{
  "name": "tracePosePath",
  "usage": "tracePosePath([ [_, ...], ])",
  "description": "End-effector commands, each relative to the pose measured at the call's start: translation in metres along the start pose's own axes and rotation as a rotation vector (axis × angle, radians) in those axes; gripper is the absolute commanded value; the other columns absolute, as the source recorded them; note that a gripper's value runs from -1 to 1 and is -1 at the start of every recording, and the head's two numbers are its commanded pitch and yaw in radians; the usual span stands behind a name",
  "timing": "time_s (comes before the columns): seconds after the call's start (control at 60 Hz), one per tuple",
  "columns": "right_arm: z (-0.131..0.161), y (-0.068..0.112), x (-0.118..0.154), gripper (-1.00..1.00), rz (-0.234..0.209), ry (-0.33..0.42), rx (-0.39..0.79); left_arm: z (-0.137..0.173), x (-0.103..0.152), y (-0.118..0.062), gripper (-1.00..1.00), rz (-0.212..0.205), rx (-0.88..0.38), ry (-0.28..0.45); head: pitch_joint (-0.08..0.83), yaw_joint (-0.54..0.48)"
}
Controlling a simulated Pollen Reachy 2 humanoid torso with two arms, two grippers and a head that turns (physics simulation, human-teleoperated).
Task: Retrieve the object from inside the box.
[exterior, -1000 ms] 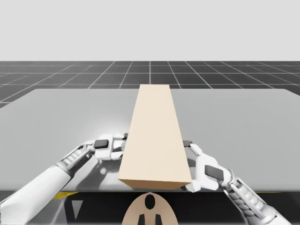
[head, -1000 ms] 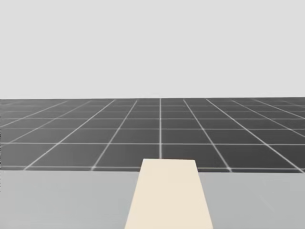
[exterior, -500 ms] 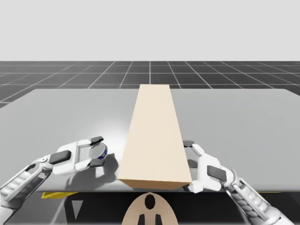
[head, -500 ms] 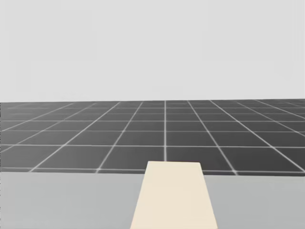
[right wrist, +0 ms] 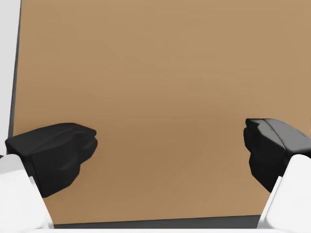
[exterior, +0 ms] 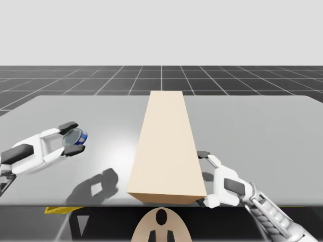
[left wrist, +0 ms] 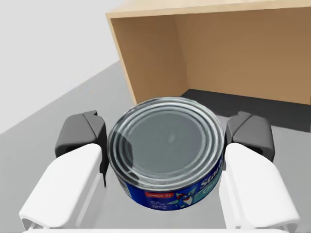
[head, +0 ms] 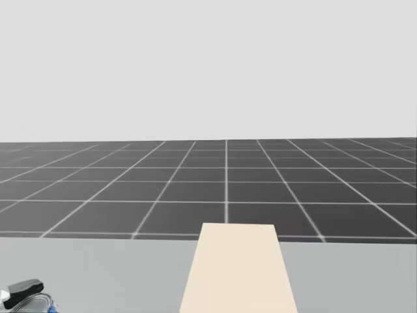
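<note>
grey table, sim bench: a long tan box lies lengthwise down the middle, one end at the near edge. my r gripper comes in from the near r corner & sits spread wide beside the box's r wall, nothing between its pads; its wrist cam faces that tan wall, dark pads far apart. can't tell if the tips touch it. my l gripper hangs above the table well l of the box, its shadow on the top below, clamped on a small round blue can w/ a silver lid. l wrist cam: both fingers press the can's sides, ribbed lid facing the cam; ahead of it the box's open side, dark floor inside. the can is out of the box, apart from it. head cam: box's far end, w/ a dark fingertip of the l gripper low & l of it.
</note>
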Motion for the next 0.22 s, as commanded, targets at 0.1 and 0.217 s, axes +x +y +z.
tracePosePath([
  [0.1, -0.002, 0.002, 0.001, -1.00, -0.002, -0.014, 0.010, -0.019, 0.067, 0.041, 1.00, -0.096, 0.090, -0.099, 0.032, 0.06],
  [0.217, -0.001, 0.002, 0.000, -1.00, 0.003, -0.013, 0.010, -0.037, 0.088, 0.050, 1.00, -0.137, 0.099, -0.100, 0.031, 0.05],
])
